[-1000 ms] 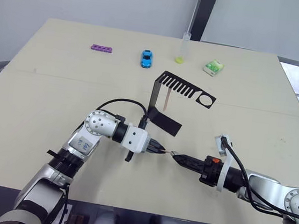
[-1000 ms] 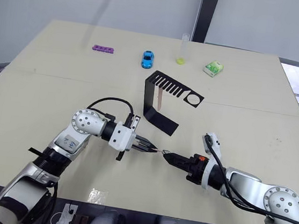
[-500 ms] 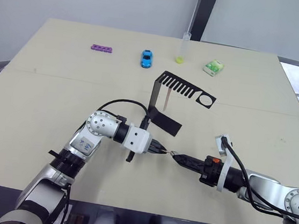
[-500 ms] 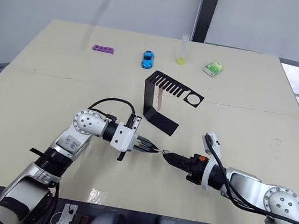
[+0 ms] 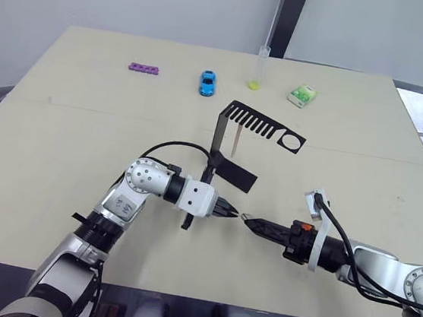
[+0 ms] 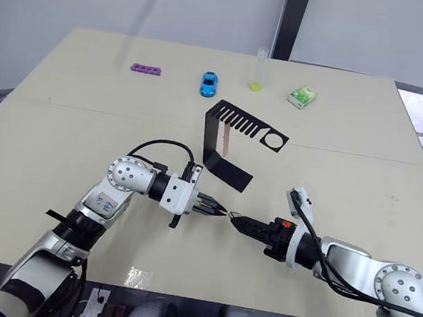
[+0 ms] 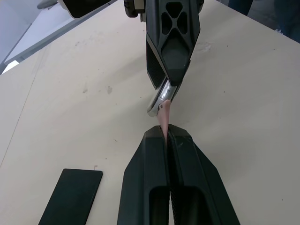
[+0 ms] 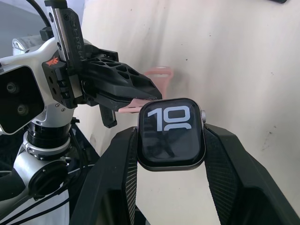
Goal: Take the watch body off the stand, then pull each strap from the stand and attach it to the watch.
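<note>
Holding the watch (image 8: 171,133) by its side edges, the right gripper (image 8: 171,154) is clamped on the case, screen facing back toward the right wrist, low over the table (image 5: 61,134) in front of the stand (image 5: 232,142). The left gripper (image 7: 167,133) is pinched shut on one pink strap (image 7: 164,115), its tip touching the watch's edge. That strap looks light and limp, so a hold close to the end being inserted should keep it from buckling; the case is small, hard and smooth, likely to twist if pushed off-centre. A second strap (image 6: 227,140) hangs in the stand's comb. Beyond lie a purple bar (image 5: 143,67), toy car (image 5: 206,82), tube (image 5: 259,68) and green packet (image 5: 301,96), well apart. Plain pale tabletop, grey wall behind.
</note>
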Robot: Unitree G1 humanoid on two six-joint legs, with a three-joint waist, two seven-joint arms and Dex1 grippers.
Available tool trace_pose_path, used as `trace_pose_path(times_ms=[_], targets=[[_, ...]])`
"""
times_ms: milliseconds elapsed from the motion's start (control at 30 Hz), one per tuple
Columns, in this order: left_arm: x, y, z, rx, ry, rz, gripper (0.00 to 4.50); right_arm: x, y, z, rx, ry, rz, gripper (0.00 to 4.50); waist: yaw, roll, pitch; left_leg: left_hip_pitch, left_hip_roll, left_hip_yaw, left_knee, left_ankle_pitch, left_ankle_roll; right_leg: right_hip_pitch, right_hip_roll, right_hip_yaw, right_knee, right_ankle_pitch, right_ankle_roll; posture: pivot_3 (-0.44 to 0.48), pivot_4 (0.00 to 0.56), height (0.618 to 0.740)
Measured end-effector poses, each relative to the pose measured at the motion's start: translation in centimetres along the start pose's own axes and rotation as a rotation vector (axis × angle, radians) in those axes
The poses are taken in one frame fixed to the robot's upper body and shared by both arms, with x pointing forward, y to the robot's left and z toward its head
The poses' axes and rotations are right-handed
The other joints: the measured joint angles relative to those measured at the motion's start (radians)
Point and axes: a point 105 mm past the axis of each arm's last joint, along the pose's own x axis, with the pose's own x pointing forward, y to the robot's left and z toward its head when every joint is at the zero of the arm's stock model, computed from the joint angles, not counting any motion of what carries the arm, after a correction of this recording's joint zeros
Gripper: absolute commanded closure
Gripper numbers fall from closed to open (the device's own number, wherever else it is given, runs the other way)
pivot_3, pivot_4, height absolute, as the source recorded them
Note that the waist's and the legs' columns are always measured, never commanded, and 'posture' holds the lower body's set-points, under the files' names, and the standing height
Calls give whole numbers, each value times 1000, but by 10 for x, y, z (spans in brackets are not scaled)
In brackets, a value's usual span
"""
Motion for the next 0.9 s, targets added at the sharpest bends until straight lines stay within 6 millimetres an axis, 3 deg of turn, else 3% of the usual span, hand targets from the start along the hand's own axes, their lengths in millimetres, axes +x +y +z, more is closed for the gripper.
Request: trace_pose_path(times_ms=[900], targets=[[4, 4, 2, -27, -4, 0, 4500, -3, 1, 0, -26, 0, -15, 2996, 0, 0, 0, 0, 0, 0, 0, 0, 0, 0, 0, 0, -1, 0, 0, 0, 150, 740]])
